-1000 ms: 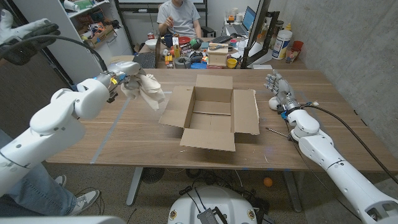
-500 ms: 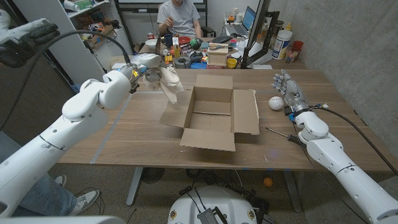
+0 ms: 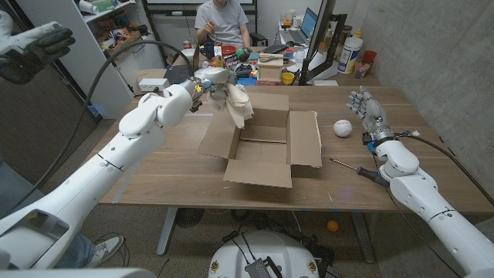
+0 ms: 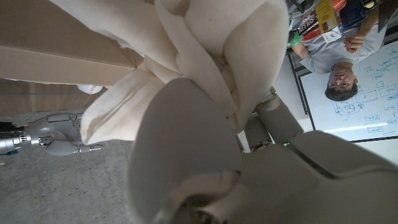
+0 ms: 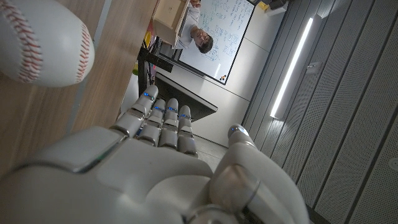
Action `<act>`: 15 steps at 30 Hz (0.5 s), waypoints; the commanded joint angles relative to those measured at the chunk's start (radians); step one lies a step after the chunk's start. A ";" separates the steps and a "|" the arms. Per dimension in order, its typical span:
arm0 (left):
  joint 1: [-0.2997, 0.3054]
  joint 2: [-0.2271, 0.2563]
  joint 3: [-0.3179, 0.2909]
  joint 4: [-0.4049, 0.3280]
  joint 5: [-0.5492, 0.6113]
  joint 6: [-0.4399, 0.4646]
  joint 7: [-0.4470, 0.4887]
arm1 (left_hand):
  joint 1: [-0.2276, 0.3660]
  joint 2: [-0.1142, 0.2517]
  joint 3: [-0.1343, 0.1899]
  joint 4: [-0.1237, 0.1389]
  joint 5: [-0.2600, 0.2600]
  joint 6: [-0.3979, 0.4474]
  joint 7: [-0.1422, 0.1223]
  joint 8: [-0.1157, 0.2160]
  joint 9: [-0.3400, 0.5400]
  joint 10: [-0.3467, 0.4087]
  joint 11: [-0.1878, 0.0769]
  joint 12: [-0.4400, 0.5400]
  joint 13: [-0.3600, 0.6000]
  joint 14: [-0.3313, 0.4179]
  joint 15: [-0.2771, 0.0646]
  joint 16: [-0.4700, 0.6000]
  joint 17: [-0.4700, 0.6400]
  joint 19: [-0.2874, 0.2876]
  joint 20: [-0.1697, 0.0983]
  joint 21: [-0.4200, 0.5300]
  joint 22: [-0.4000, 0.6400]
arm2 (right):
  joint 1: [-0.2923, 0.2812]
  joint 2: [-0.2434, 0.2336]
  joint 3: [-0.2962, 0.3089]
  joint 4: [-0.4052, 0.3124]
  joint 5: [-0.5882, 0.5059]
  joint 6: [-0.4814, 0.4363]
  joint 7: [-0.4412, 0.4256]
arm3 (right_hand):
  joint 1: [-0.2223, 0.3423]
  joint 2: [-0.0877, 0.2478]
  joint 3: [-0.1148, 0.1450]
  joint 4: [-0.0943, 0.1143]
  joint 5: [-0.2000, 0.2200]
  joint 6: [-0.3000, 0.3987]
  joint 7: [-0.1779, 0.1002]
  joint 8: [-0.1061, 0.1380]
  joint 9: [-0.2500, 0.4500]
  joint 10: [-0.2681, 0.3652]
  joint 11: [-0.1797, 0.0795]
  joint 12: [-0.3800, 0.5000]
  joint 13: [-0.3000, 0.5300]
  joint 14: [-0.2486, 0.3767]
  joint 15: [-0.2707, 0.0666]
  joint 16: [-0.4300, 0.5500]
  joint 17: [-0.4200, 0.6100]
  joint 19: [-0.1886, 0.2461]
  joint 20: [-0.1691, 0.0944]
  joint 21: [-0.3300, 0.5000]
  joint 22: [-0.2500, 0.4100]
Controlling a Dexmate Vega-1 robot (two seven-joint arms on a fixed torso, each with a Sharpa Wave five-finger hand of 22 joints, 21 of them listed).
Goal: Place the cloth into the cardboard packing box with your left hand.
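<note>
Our left hand (image 3: 207, 82) grasps the crumpled cream cloth (image 3: 236, 103) above the open brown cardboard packing box's (image 3: 263, 144) rear-left flap; released now, it could drape outside.

In the left wrist view the cloth (image 4: 205, 68) runs off the frame's edge and covers only part of the left hand (image 4: 186, 168) — its fingers visible. The baseball (image 5: 38, 42) is cropped at the right wrist view's corner. Desk clutter (image 3: 247, 66) behind the worktop (image 3: 166, 166) — a yellow cup among it.
</note>
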State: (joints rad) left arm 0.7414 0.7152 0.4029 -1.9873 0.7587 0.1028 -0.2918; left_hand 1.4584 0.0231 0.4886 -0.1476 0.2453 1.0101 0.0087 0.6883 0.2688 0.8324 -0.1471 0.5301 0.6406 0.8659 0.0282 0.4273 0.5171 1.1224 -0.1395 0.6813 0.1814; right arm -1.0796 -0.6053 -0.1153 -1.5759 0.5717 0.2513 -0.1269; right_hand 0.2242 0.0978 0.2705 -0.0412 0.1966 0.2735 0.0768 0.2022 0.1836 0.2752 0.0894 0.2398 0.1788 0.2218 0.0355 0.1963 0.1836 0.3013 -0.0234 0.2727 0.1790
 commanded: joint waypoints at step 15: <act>-0.011 -0.120 0.091 0.120 -0.061 -0.118 -0.051 | -0.003 0.005 0.018 0.002 0.007 0.041 0.036 0.010 -0.001 0.008 -0.012 -0.004 0.036 0.175 -0.243 -0.005 0.104 -0.061 -0.041 0.008 0.001 | 0.031 0.013 -0.014 0.048 0.003 0.015 0.022 | 0.004 0.006 0.005 -0.006 0.002 0.011 0.002 -0.001 0.003 0.011 -0.001 -0.002 0.004 0.013 -0.001 0.000 0.003 0.011 0.005 -0.002 0.006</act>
State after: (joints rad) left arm 0.7340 0.6342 0.4657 -1.9282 0.7301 0.0163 -0.3180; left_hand 1.4556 0.0188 0.4968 -0.1473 0.2491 1.0117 0.0071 0.6921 0.2662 0.8338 -0.1485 0.5284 0.6554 0.8730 0.0322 0.4191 0.5203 1.1184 -0.1355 0.6846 0.1817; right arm -1.0630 -0.6027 -0.1168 -1.5528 0.5756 0.2650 -0.1131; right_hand 0.2242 0.0977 0.2706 -0.0412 0.1966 0.2735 0.0768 0.2022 0.1836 0.2751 0.0894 0.2398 0.1788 0.2254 0.0318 0.1963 0.1836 0.3066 -0.0179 0.2727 0.1790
